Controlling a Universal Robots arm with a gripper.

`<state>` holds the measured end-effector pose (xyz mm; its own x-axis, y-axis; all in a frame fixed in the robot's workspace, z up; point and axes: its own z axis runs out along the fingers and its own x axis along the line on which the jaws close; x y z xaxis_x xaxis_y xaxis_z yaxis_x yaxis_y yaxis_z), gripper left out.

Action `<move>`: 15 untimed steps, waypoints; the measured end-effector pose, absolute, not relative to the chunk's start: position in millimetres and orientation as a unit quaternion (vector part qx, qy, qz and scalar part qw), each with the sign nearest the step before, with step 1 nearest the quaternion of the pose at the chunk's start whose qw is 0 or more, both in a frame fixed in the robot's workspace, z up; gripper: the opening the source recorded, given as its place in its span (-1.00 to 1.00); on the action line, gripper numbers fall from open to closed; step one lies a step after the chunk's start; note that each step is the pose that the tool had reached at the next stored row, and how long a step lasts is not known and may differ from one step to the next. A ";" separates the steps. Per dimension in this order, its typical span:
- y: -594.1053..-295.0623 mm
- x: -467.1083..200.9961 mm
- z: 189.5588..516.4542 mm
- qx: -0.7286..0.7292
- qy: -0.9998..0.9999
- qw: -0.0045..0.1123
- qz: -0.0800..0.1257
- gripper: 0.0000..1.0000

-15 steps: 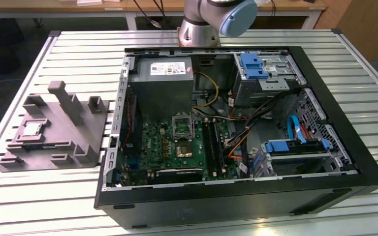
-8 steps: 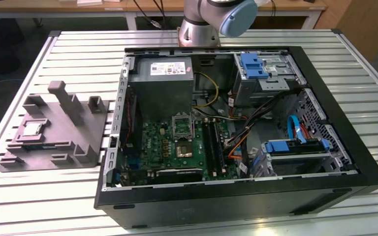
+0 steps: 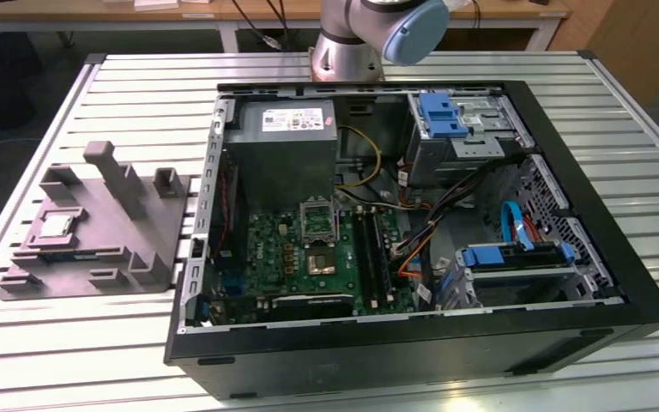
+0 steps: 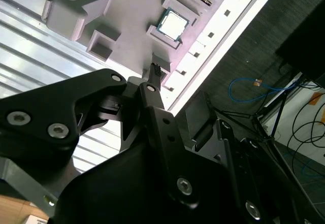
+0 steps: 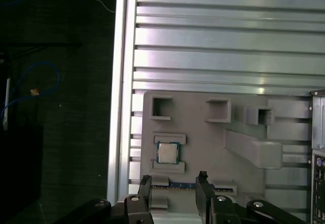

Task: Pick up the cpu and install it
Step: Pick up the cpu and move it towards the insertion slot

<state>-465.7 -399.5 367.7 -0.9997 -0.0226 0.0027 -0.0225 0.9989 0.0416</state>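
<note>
A slatted metal surface (image 3: pixel 100 360) carries everything. In the exterior view an open case (image 3: pixel 421 352) takes up most of it, from the centre out toward 3 o'clock. The arm (image 3: pixel 364 34) rises just beyond the case's rim at 12 o'clock. Inside the case, a green board (image 3: pixel 295 257) lies from the middle toward 7 o'clock, and a grey box (image 3: pixel 289 154) sits at about 11 o'clock.

A grey moulded tray (image 3: pixel 152 232) with upright posts rests on the surface at 9 o'clock of the case, just beside its wall. The cpu (image 3: pixel 52 226) lies flat in a square pocket on the tray's 9 o'clock side, well apart from the case, with its silvery top facing up.

In the first wrist view the end effector (image 5: pixel 174 178) hangs above the tray's edge. Its two dark fingers (image 5: pixel 202 183) are part open, with a gap about as wide as the cpu (image 5: pixel 166 153), and they hold nothing. The cpu sits just ahead of the fingertips, not touching them, roughly in line with the gap and a little nearer one finger. In the second wrist view the cpu (image 4: pixel 171 25) again lies beyond the fingertip, seated level in its pocket.
</note>
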 end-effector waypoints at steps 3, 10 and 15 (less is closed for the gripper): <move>-399.5 -465.7 366.4 0.011 -1.000 0.002 -0.021 -0.05; -399.5 -465.7 364.9 0.011 -1.000 0.002 -0.021 -0.05; -399.5 -465.7 363.8 0.011 -1.000 0.002 -0.021 -0.05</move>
<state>-465.7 -399.5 363.8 -0.9997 -0.0226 0.0028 -0.0225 0.9989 0.0416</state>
